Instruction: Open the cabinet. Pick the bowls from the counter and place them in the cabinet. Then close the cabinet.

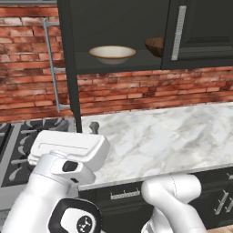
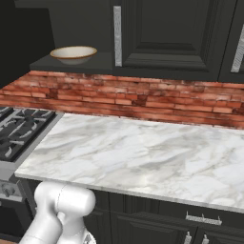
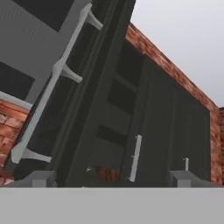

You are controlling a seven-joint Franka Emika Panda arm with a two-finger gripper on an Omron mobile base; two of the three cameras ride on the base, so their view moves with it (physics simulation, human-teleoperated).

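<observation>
Left base view. We see the cabinet with its left door swung out edge-on toward us and its right door shut. Both bowls already rest on the lower shelf: the cream bowl sits in the open half, and the brown bowl lies just beside it, partly hidden behind the shut door. The marble desk carries no bowl, so we judge the step in hand to be closing the cabinet.

Right base view. We see the cream bowl standing close to the shelf's front edge, but we judge that a swinging door should clear it. The desk lies bare beside the stovetop.

Hand view. We look steeply up along the open door, whose long bar handle runs diagonally across the frame. The fingertips of the hand stand spread wide apart, released and grasping nothing. To close well, we judge it best to bring the hand to the outer face of the open door near its free edge, push along the door's arc rather than straight ahead, and keep the fingers clear of the closing gap and of the shelf holding the bowls.
</observation>
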